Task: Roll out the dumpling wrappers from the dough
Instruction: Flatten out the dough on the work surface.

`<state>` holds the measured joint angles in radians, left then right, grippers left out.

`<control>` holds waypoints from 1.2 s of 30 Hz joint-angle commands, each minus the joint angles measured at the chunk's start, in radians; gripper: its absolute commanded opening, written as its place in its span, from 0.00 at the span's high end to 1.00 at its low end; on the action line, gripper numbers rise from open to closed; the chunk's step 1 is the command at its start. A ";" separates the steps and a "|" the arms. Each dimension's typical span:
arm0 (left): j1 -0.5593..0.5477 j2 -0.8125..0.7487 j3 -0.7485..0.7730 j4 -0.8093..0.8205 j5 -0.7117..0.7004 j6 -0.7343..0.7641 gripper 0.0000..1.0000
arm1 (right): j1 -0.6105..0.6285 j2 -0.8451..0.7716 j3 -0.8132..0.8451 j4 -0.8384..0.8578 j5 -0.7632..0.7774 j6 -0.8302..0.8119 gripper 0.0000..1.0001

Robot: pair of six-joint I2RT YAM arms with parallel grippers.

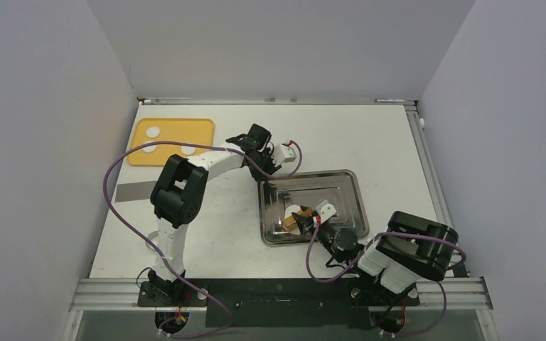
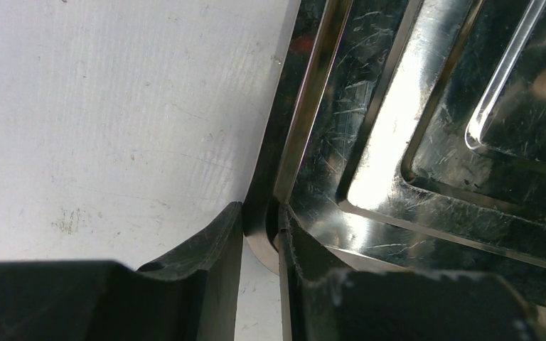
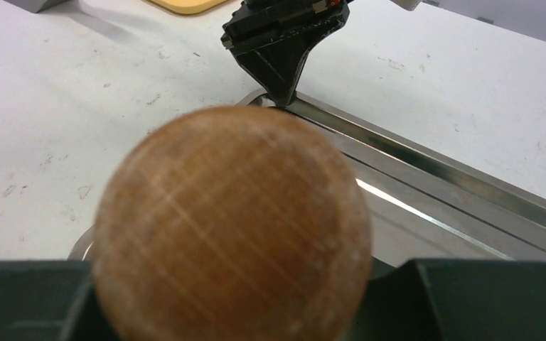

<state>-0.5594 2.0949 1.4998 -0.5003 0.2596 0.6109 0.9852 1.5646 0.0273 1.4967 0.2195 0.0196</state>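
Scuffed white table [image 1: 370, 142], plain grey walls [image 1: 277, 42] on three sides, metal rail [image 1: 114, 293] at near edge

Both arms share one build. The left arm [image 1: 178, 192] has white rounded links joined by bulky black joint housings. The right arm [image 1: 412, 249] matches it, with a broad black block above white shells. A purple cable [image 1: 106, 186] hangs in a loose loop off the left arm, and a second purple cable [image 1: 310, 257] curls beside the right arm. The bases [image 1: 160, 284] are black, with thin red wiring below them. The left end effector [image 2: 259, 238] has matte black fingers [image 2: 206, 249] with curved, slightly rough edges, and a small white block sits at its wrist. The right end effector [image 1: 302, 219] has blocky, dark fingers [image 3: 469, 298] and a white part at its wrist.
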 commanded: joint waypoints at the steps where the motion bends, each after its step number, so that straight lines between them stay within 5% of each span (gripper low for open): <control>1: 0.006 0.055 -0.025 -0.100 -0.071 0.026 1.00 | -0.003 0.029 0.012 -0.259 0.078 0.072 0.92; 7: 0.003 0.053 -0.026 -0.100 -0.075 0.027 1.00 | -0.027 0.269 0.060 -0.029 0.040 0.034 0.92; 11: 0.003 0.054 -0.028 -0.099 -0.077 0.027 1.00 | -0.001 0.276 0.010 0.051 0.065 0.081 0.92; 19: 0.003 0.059 -0.024 -0.102 -0.079 0.027 1.00 | 0.108 -0.023 -0.021 -0.315 0.208 0.181 0.92; 30: -0.001 0.061 -0.023 -0.103 -0.085 0.029 1.00 | 0.031 0.343 0.021 0.024 0.131 0.178 0.92; 36: -0.002 0.062 -0.021 -0.104 -0.086 0.029 1.00 | 0.155 0.179 0.000 -0.220 0.242 0.284 0.92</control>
<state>-0.5617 2.0949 1.5024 -0.5018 0.2375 0.6121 1.0500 1.7420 0.1307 1.5570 0.4477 0.1314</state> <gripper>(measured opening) 0.182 0.295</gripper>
